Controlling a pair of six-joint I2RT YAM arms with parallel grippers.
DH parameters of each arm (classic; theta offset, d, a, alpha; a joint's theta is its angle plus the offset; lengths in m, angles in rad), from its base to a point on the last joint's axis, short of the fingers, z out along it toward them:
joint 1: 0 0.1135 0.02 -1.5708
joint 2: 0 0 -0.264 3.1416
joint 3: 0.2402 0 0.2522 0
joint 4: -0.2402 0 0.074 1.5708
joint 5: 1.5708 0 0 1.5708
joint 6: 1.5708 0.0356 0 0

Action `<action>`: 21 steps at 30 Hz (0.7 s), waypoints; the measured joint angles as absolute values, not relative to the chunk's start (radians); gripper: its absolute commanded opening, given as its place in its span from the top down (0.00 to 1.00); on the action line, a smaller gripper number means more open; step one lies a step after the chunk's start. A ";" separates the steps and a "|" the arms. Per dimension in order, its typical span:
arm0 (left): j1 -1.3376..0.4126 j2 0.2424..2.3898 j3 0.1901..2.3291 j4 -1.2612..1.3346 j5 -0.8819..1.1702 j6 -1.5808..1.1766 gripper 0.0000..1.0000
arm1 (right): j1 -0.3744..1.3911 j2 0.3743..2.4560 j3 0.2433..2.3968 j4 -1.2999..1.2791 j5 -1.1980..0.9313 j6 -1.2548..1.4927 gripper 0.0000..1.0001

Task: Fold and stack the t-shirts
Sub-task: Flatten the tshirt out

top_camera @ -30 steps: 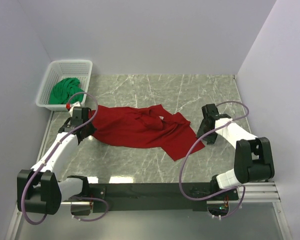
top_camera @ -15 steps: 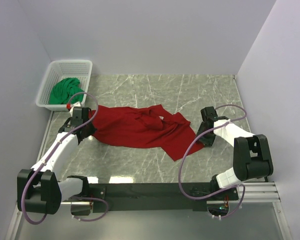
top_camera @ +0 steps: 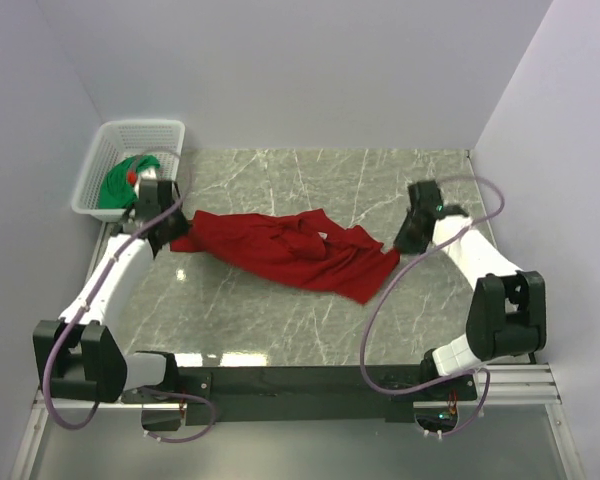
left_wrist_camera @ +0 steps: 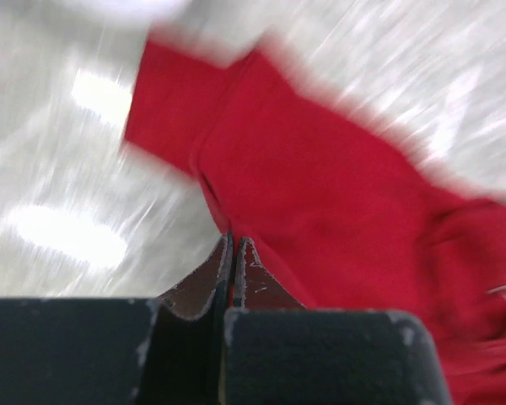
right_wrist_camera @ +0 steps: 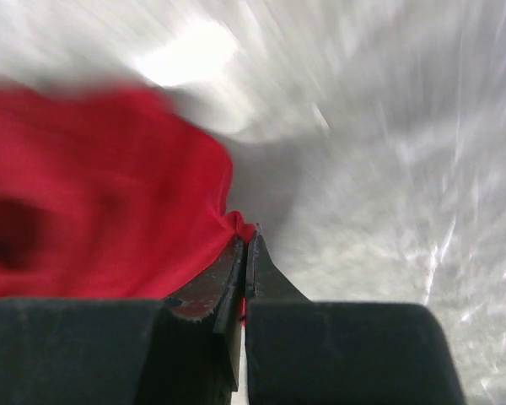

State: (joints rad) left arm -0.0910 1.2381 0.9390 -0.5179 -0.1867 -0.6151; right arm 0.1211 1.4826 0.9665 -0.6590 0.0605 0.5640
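A deep red t-shirt (top_camera: 285,251) lies crumpled across the middle of the marble table, stretched between both arms. My left gripper (top_camera: 176,236) is shut on the shirt's left edge; in the left wrist view the fabric (left_wrist_camera: 337,194) runs in between the closed fingertips of that gripper (left_wrist_camera: 234,240). My right gripper (top_camera: 398,246) is shut on the shirt's right edge, with a pinch of red cloth (right_wrist_camera: 110,186) at the tip of the gripper (right_wrist_camera: 246,236). A bright green t-shirt (top_camera: 120,180) sits bunched in the basket, partly behind the left arm.
The white lattice basket (top_camera: 155,132) stands at the back left corner against the wall. White walls close the table at left, back and right. Purple cables loop over both arms. Both wrist views are motion-blurred.
The right gripper has closed on the shirt's right edge and moved back. The left gripper has moved toward the basket with its edge. The shirt is about as long as before.
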 measured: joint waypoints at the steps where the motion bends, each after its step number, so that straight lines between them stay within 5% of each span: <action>1: -0.089 1.258 0.994 -0.519 -0.183 -0.615 0.99 | 0.116 1.483 1.034 -0.670 0.060 0.565 1.00; 13: -0.049 1.529 1.972 -0.583 -0.172 -0.593 0.99 | -0.088 1.464 1.809 -0.666 0.063 0.613 1.00; 21: -0.045 1.430 2.051 -0.539 -0.100 -0.553 0.99 | -0.156 1.234 1.794 -0.511 0.066 0.575 1.00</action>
State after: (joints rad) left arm -0.0448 1.4303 2.0510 -0.5388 -0.0998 -0.5533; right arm -0.1562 1.2339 1.7943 -0.5110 0.0658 0.5747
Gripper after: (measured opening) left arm 0.020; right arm 0.012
